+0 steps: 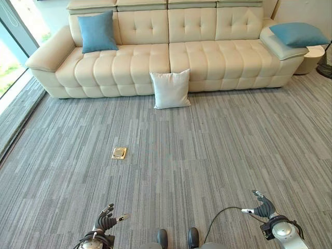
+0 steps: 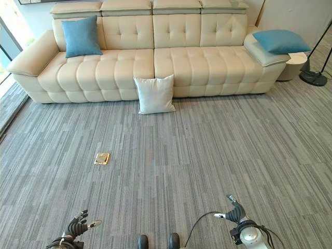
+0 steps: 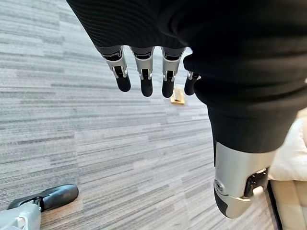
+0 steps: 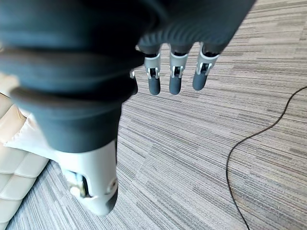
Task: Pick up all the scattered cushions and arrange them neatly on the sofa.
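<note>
Both hands hang low at the near edge of the scene, over bare carpet and well apart from every cushion: the left hand (image 1: 106, 220) at the near left and the right hand (image 1: 263, 207) at the near right, each with fingers loosely spread and nothing in its grasp.

Across the far side stretches the sofa (image 1: 129, 57), long, cream and button-tufted, with wide padded arms. Grey striped carpet (image 1: 207, 155) covers the floor in front of it.

3 cushions are in sight. 1 blue cushion (image 1: 97, 31) stands upright on the sofa's left seat, leaning against the backrest. A 2nd blue cushion (image 1: 298, 33) lies flat on top of the sofa's right arm. The white cushion (image 1: 170, 88), square and plump with pointed corners, stands on the carpet, propped against the sofa's front at its middle.

Nearer and to the left, a small brass floor plate (image 1: 119, 152) sits set into the carpet.
</note>
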Tool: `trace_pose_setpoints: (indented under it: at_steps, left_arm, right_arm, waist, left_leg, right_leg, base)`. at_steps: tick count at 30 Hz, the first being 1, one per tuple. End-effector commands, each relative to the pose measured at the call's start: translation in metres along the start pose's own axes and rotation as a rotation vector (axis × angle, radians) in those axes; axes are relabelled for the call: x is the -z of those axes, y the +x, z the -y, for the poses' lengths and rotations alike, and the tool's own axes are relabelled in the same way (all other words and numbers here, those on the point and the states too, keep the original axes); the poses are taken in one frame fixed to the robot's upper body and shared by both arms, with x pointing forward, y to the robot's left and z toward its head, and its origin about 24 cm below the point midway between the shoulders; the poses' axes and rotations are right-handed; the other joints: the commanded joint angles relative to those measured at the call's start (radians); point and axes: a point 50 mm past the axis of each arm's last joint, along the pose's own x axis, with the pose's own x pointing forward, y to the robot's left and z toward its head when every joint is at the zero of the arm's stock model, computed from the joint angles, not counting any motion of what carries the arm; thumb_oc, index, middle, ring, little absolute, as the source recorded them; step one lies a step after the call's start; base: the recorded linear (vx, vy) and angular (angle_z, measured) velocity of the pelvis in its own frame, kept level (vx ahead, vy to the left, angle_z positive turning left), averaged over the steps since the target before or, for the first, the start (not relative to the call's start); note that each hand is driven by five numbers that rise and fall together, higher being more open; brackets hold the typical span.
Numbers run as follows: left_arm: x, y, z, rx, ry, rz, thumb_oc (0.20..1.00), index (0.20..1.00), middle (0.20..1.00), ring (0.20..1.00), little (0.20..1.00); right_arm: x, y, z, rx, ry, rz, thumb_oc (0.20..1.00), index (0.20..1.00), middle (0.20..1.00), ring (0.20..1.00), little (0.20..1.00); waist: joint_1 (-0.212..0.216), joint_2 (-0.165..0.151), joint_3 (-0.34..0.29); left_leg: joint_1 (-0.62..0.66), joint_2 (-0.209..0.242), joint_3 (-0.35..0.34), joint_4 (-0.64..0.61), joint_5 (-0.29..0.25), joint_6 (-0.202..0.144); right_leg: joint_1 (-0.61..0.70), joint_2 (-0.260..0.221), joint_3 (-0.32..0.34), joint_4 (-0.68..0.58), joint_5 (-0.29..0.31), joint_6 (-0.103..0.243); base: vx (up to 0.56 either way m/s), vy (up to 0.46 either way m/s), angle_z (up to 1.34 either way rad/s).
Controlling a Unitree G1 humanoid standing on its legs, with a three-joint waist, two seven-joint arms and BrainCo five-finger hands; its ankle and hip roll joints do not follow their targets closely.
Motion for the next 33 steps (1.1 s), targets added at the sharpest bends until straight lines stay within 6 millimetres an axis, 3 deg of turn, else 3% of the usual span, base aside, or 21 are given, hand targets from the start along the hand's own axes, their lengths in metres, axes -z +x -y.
trace_pose_setpoints:
  at_steps: [1, 9, 14, 16, 17, 21, 23, 24, 27, 28, 29, 31, 32, 33]
  left_arm:
    - [-0.031, 0.008, -0.021, -0.080, -0.047, 0.113, 1.000, 1.000, 1.000, 1.000, 1.000]
    - [-0.046, 0.007, -0.031, -0.117, -0.097, 0.179, 1.000, 1.000, 1.000, 1.000, 1.000]
    - [-0.054, 0.008, -0.032, -0.118, -0.084, 0.205, 1.000, 1.000, 1.000, 1.000, 1.000]
    - [-0.054, 0.008, -0.031, -0.116, -0.086, 0.203, 1.000, 1.000, 1.000, 1.000, 1.000]
    - [-0.053, 0.009, -0.029, -0.115, -0.082, 0.197, 1.000, 1.000, 1.000, 1.000, 1.000]
    - [-0.050, 0.010, -0.022, -0.099, -0.089, 0.182, 1.000, 1.000, 1.000, 1.000, 1.000]
    - [-0.049, 0.010, -0.020, -0.096, -0.091, 0.180, 1.000, 1.000, 1.000, 1.000, 1.000]
    - [-0.053, 0.012, -0.015, -0.083, -0.082, 0.189, 1.000, 1.000, 1.000, 1.000, 1.000]
    - [-0.052, 0.012, -0.011, -0.068, -0.071, 0.188, 1.000, 1.000, 1.000, 1.000, 1.000]
    - [-0.049, 0.011, -0.007, -0.056, -0.073, 0.179, 1.000, 1.000, 1.000, 1.000, 1.000]
    - [-0.049, 0.011, -0.007, -0.056, -0.072, 0.179, 1.000, 1.000, 1.000, 1.000, 1.000]
    - [-0.048, 0.011, -0.001, -0.029, -0.074, 0.171, 1.000, 1.000, 1.000, 1.000, 1.000]
    - [-0.049, 0.011, 0.004, 0.000, -0.064, 0.171, 1.000, 1.000, 1.000, 1.000, 1.000]
    - [-0.049, 0.011, 0.003, 0.000, -0.063, 0.171, 1.000, 1.000, 1.000, 1.000, 1.000]
  right_arm:
    - [-0.013, 0.007, 0.008, 0.063, 0.058, 0.032, 1.000, 1.000, 1.000, 1.000, 1.000]
    - [-0.029, 0.013, 0.008, 0.072, 0.058, 0.073, 1.000, 1.000, 1.000, 1.000, 1.000]
    - [-0.041, 0.015, 0.008, 0.078, 0.085, 0.116, 1.000, 1.000, 1.000, 1.000, 1.000]
    - [-0.043, 0.015, 0.007, 0.076, 0.085, 0.125, 1.000, 1.000, 1.000, 1.000, 1.000]
    - [-0.047, 0.015, 0.006, 0.069, 0.080, 0.138, 1.000, 1.000, 1.000, 1.000, 1.000]
    - [-0.046, 0.015, 0.005, 0.064, 0.080, 0.139, 1.000, 1.000, 1.000, 1.000, 1.000]
    - [-0.044, 0.014, 0.007, 0.068, 0.078, 0.131, 1.000, 1.000, 1.000, 1.000, 1.000]
    - [-0.035, 0.011, 0.008, 0.074, 0.073, 0.108, 1.000, 1.000, 1.000, 1.000, 1.000]
    - [-0.027, 0.007, 0.008, 0.074, 0.077, 0.087, 1.000, 1.000, 1.000, 1.000, 1.000]
    - [-0.018, 0.004, 0.006, 0.062, 0.084, 0.059, 1.000, 1.000, 1.000, 1.000, 1.000]
    - [-0.019, 0.004, 0.006, 0.062, 0.085, 0.059, 1.000, 1.000, 1.000, 1.000, 1.000]
    - [-0.015, 0.003, 0.006, 0.068, 0.108, 0.050, 1.000, 1.000, 1.000, 1.000, 1.000]
    - [-0.015, 0.002, 0.008, 0.075, 0.126, 0.058, 1.000, 1.000, 1.000, 1.000, 1.000]
    - [-0.016, 0.002, 0.008, 0.075, 0.126, 0.058, 1.000, 1.000, 1.000, 1.000, 1.000]
  waist:
    - [0.016, -0.048, -0.002]
    - [0.052, -0.084, 0.020]
    - [0.047, -0.085, 0.060]
    - [0.042, -0.080, 0.068]
    - [0.033, -0.073, 0.077]
    - [0.007, -0.069, 0.095]
    - [-0.003, -0.064, 0.100]
    - [-0.032, -0.054, 0.102]
    - [-0.047, -0.046, 0.091]
    - [-0.054, -0.032, 0.069]
    - [-0.056, -0.035, 0.068]
    - [-0.067, -0.018, 0.051]
    - [-0.071, -0.013, 0.054]
    - [-0.073, -0.017, 0.052]
  left_leg:
    - [-0.016, -0.024, 0.019, 0.100, -0.148, -0.006]
    - [-0.103, -0.039, 0.010, 0.207, -0.204, 0.020]
    - [-0.083, -0.052, -0.018, 0.220, -0.238, 0.053]
    - [-0.071, -0.052, -0.028, 0.221, -0.245, 0.056]
    - [-0.018, -0.054, -0.041, 0.193, -0.251, 0.057]
    - [0.092, -0.060, -0.070, 0.148, -0.275, 0.046]
    - [0.117, -0.063, -0.087, 0.145, -0.280, 0.041]
    - [0.182, -0.068, -0.137, 0.130, -0.294, 0.023]
    - [0.227, -0.066, -0.169, 0.122, -0.299, 0.011]
    - [0.245, -0.050, -0.189, 0.149, -0.264, -0.018]
    - [0.242, -0.054, -0.192, 0.149, -0.261, -0.018]
    - [0.208, -0.027, -0.188, 0.260, -0.148, -0.074]
    - [0.126, 0.014, -0.140, 0.439, -0.047, -0.097]
    - [0.123, 0.010, -0.142, 0.438, -0.044, -0.097]
  right_leg:
    - [0.018, -0.094, -0.003, 0.070, -0.132, 0.116]
    - [-0.054, -0.114, 0.023, 0.146, -0.128, 0.146]
    - [-0.155, -0.126, 0.031, 0.383, -0.093, 0.176]
    - [-0.189, -0.119, 0.033, 0.432, -0.092, 0.171]
    - [-0.251, -0.099, 0.012, 0.441, -0.097, 0.149]
    - [-0.312, -0.085, -0.076, 0.251, -0.063, 0.154]
    - [-0.330, -0.076, -0.081, 0.204, -0.046, 0.161]
    - [-0.383, -0.063, -0.079, 0.133, -0.009, 0.175]
    - [-0.378, -0.064, -0.073, 0.142, -0.003, 0.165]
    - [-0.353, -0.053, -0.065, 0.165, 0.015, 0.137]
    - [-0.355, -0.058, -0.065, 0.163, 0.017, 0.137]
    - [-0.324, -0.050, -0.070, 0.183, -0.001, 0.117]
    - [-0.268, -0.041, -0.068, 0.193, -0.048, 0.073]
    - [-0.271, -0.045, -0.068, 0.192, -0.046, 0.074]
  base:
    - [0.03, 0.068, 0.00]
    - [0.04, 0.089, -0.12]
    - [0.08, 0.122, -0.06]
    - [0.14, 0.087, 0.07]
    - [0.26, 0.059, 0.03]
    - [0.34, -0.002, 0.08]
    - [0.40, -0.027, 0.25]
    - [0.53, -0.064, 0.53]
    - [0.41, -0.093, 0.68]
    - [0.41, -0.149, 0.65]
    - [0.43, -0.195, 0.80]
    - [0.37, -0.221, 0.92]
    - [0.34, -0.205, 0.66]
    - [0.35, -0.223, 0.39]
